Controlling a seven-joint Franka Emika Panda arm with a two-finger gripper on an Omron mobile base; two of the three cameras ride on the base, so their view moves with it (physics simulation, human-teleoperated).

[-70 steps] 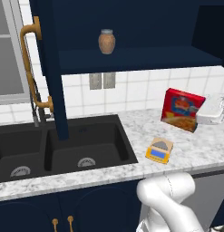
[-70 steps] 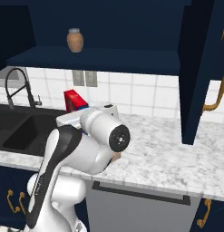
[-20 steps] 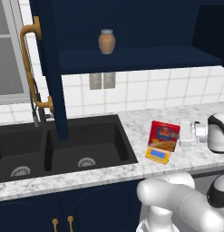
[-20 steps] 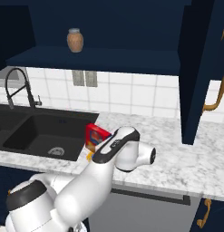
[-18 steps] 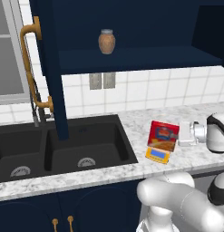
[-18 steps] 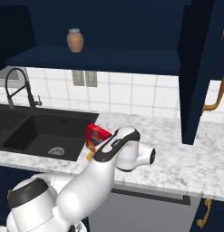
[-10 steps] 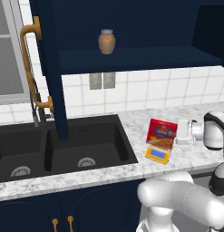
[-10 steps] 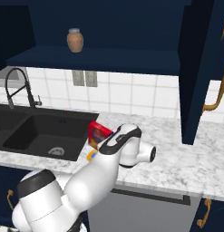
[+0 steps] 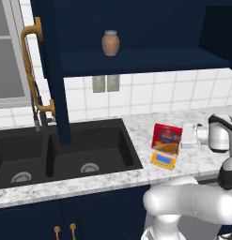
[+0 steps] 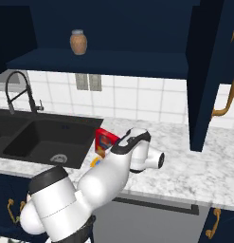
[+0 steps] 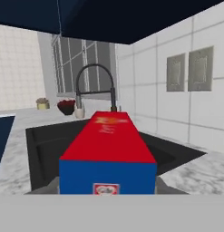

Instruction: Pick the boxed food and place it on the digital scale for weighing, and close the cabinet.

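Your arm has brought the small red box of food with its blue side panel (image 9: 167, 138) down until it stands over the flat yellow-orange scale (image 9: 164, 160) beside the black sink (image 9: 65, 152). I cannot tell whether your fingers grip it. The navy wall cabinet's door (image 9: 50, 70) remains open.

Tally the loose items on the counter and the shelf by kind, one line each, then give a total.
Boxed food: 1, on the scale
Digital scale: 1, on the marble counter
Brown jar: 1, on the cabinet shelf
Yellow pot: 1, on the counter beyond the sink
Dark bowl: 1, on the counter beyond the sink
Pale bottle: 1, on the counter beyond the sink
Total: 6
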